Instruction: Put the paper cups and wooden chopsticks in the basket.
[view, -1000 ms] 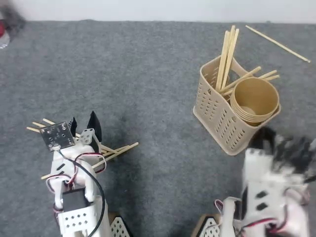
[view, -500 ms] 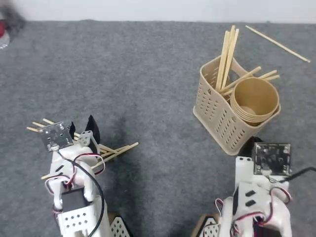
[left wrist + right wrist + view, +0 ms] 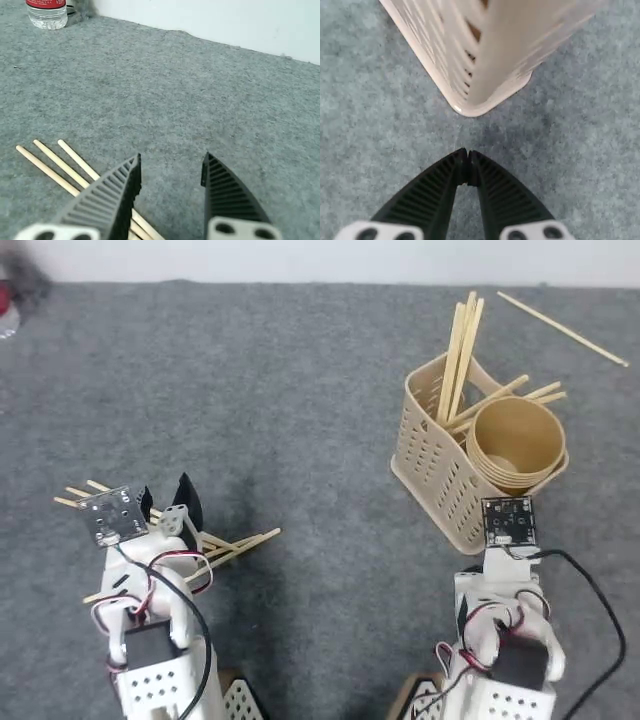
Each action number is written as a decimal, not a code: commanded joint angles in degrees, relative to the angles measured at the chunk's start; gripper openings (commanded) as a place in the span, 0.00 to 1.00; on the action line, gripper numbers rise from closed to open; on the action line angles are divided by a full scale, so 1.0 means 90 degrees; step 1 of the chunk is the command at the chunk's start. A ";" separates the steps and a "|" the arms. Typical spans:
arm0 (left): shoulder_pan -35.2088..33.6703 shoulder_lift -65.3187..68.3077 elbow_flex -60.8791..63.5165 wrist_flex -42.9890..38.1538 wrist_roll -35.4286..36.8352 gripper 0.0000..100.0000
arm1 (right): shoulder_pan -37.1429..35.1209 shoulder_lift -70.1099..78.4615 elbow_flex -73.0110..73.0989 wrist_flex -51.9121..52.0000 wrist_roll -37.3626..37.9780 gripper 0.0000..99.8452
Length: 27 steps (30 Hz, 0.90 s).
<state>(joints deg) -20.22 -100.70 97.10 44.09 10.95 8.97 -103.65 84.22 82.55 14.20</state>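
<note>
The basket [image 3: 470, 465] stands right of centre on the grey carpet [image 3: 300, 390], holding the stacked paper cups [image 3: 515, 440] and several chopsticks [image 3: 460, 350]. Wide open carpet lies to its left. 1 stray chopstick [image 3: 562, 328] lies near the far right edge. The loose chopsticks [image 3: 240, 543] lie under the left gripper [image 3: 168, 490], its jaws apart. Since 1 second ago the right arm [image 3: 500, 620] has swung in and squared up. Its wrist view shows the right gripper [image 3: 468, 160] closed on nothing, just short of the basket's corner. The left wrist view adds a bottle [image 3: 47, 10].
</note>
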 commanded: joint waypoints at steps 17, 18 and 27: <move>-0.0010 -0.0059 -0.0083 0.1719 -0.0215 0.19 | 0.0073 -0.0034 0.1358 -0.0835 0.0078 0.01; 0.0010 -0.0059 -0.0142 0.1875 -0.0479 0.19 | 0.0073 -0.0034 0.1358 -0.0835 0.0078 0.01; 0.0606 -0.0059 -0.0357 0.2833 -0.2110 0.02 | 0.0073 -0.0034 0.1358 -0.0835 0.0078 0.01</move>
<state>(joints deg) -15.56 -100.70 96.92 66.77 -4.53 8.97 -103.21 95.47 74.90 14.20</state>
